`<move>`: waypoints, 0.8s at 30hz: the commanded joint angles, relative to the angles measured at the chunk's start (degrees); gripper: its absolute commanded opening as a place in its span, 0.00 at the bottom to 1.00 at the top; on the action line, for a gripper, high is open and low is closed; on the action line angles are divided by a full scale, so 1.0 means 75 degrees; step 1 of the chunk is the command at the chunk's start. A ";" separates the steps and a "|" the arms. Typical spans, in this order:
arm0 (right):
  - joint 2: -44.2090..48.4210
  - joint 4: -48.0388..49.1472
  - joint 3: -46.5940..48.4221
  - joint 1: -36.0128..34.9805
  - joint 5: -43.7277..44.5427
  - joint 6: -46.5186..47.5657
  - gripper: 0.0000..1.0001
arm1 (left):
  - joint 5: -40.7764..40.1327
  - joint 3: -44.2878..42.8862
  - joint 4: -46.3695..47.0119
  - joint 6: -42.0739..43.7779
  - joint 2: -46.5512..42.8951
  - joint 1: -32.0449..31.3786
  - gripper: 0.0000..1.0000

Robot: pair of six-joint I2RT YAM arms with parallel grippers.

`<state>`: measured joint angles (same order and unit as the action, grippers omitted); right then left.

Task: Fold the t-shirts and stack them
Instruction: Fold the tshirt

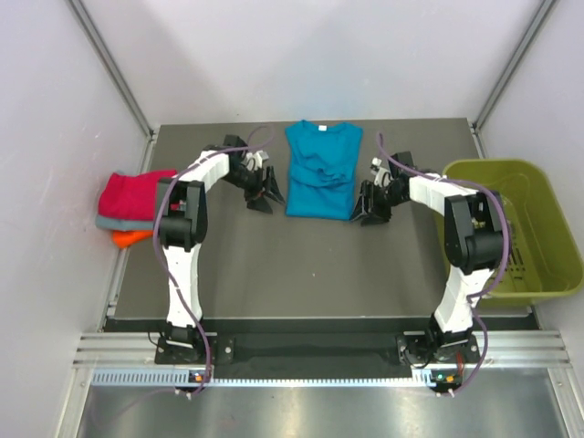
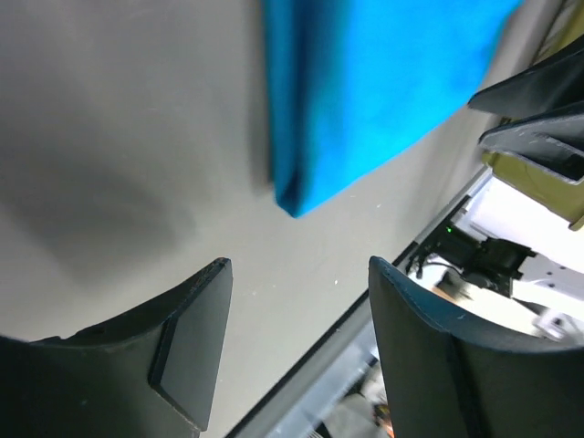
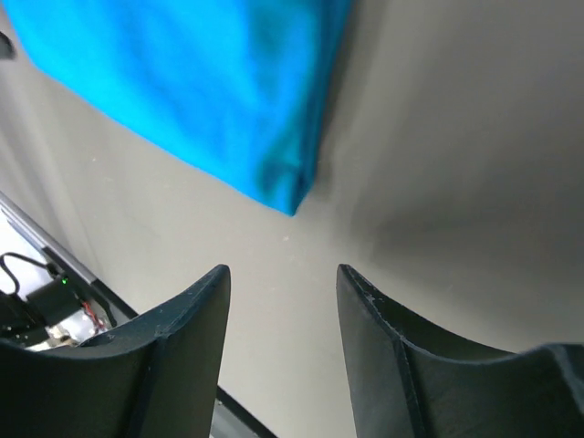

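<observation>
The teal-blue t-shirt [image 1: 321, 171] lies flat at the back middle of the table, its sides folded inward. It also shows in the left wrist view [image 2: 365, 91] and the right wrist view [image 3: 201, 82]. My left gripper [image 1: 264, 192] is open and empty just left of the shirt's near corner. My right gripper [image 1: 370, 208] is open and empty just right of the shirt's near corner. A stack of folded shirts lies at the table's left edge: magenta-red [image 1: 133, 193] on top, grey [image 1: 111, 222] under it, orange [image 1: 130, 237] at the bottom.
An olive-green plastic bin [image 1: 541, 265] stands at the table's right edge, close to the right arm. The dark table top [image 1: 301, 265] stretches in front of the shirt. White walls close in the back and sides.
</observation>
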<state>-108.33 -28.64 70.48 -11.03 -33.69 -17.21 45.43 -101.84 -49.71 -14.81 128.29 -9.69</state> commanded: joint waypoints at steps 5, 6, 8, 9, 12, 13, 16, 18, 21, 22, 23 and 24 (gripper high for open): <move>-0.0496 0.0654 0.0458 0.0170 -0.0277 -0.0376 0.50 | 0.0716 -0.0214 0.0405 -0.0591 0.0508 -0.0067 0.66; -0.0601 0.0713 0.0540 0.0169 -0.0289 -0.0400 0.50 | 0.0763 -0.0214 0.0452 -0.0627 0.0566 -0.0090 0.66; -0.0707 0.0842 0.0599 0.0158 -0.0277 -0.0493 0.50 | 0.0810 -0.0191 0.0546 -0.0685 0.0625 -0.0195 0.66; -0.0801 0.0854 0.0669 0.0158 -0.0277 -0.0494 0.50 | 0.0822 -0.0179 0.0581 -0.0697 0.0672 -0.0231 0.66; -0.0942 0.0948 0.0763 0.0158 -0.0312 -0.0552 0.50 | 0.0845 -0.0190 0.0710 -0.0779 0.0742 -0.0360 0.66; -0.0965 0.0994 0.0775 0.0158 -0.0324 -0.0553 0.50 | 0.0845 -0.0191 0.0734 -0.0803 0.0766 -0.0406 0.66; -0.1024 0.1030 0.0787 0.0123 -0.0324 -0.0635 0.49 | 0.0868 -0.0284 0.0781 -0.0838 0.0894 -0.0535 0.65; -0.1048 0.1053 0.0752 0.0088 -0.0312 -0.0658 0.49 | 0.0857 -0.0331 0.0804 -0.0850 0.1023 -0.0641 0.63; -0.1059 0.1053 0.0693 0.0052 -0.0312 -0.0682 0.48 | 0.0903 -0.0355 0.0851 -0.0908 0.1117 -0.0746 0.55; -0.1048 0.1054 0.0681 0.0041 -0.0312 -0.0705 0.48 | 0.0938 -0.0355 0.0863 -0.0943 0.1129 -0.0758 0.53; -0.1048 0.1077 0.0635 0.0017 -0.0312 -0.0728 0.47 | 0.0950 -0.0331 0.0874 -0.0967 0.1129 -0.0758 0.52; -0.1048 0.1077 0.0611 0.0006 -0.0324 -0.0763 0.47 | 0.0951 -0.0320 0.0875 -0.0979 0.1141 -0.0758 0.51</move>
<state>-115.37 -22.63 74.39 -10.44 -36.23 -22.37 52.12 -103.24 -45.10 -22.00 136.18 -15.35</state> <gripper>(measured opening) 0.469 0.520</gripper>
